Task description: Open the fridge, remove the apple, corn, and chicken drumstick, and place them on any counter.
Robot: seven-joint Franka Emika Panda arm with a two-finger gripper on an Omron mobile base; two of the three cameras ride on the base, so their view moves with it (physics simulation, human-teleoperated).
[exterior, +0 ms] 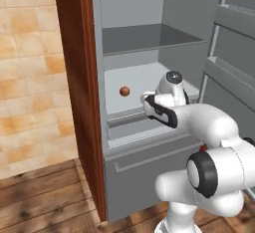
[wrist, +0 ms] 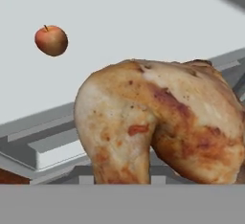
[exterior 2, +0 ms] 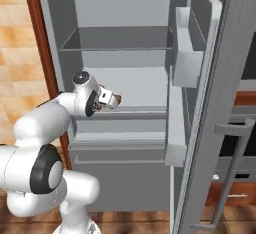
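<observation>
1. Apple: left on the fridge shelf, far from the hand; reckoned light, smooth, liable to roll.
2. Chicken drumstick: clamped in the nearly closed gripper at the shelf front; judged lumpy, greasy, best held mid-body.
3. Its browned skin is shown closely in the hand view; the opened door in the right base view.

Chicken drumstick lower end cut off by hand view bottom; hides jaws. Arm hides fridge shelf front.
</observation>
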